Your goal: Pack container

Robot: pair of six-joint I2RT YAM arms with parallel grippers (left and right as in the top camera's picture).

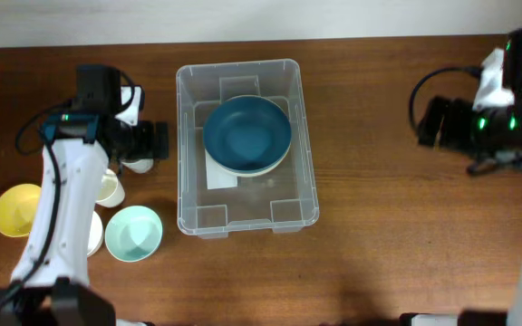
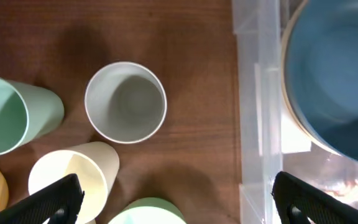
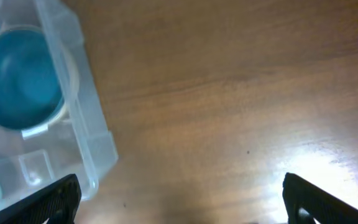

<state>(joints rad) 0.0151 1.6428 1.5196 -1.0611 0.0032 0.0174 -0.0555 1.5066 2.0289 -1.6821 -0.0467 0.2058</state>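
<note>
The clear plastic container [image 1: 308, 154] stands mid-table with a dark blue bowl [image 1: 246, 136] inside, over a white label. My left gripper [image 1: 157, 140] is open and empty, just left of the container, above a white cup [image 2: 125, 102]. The left wrist view shows the open jaws [image 2: 176, 205], the container wall [image 2: 257, 112] and the blue bowl [image 2: 334, 74]. My right gripper [image 1: 429, 122] is open and empty, well right of the container. Its wrist view shows the open jaws [image 3: 182, 202] over bare table, with the container [image 3: 86, 124] and bowl [image 3: 20, 78] at the left.
Left of the container are a yellow bowl [image 1: 16, 208], a mint bowl [image 1: 134, 233], a pale yellow cup [image 2: 73, 174], a mint cup [image 2: 5, 115] and a white bowl. My left arm covers part of this group.
</note>
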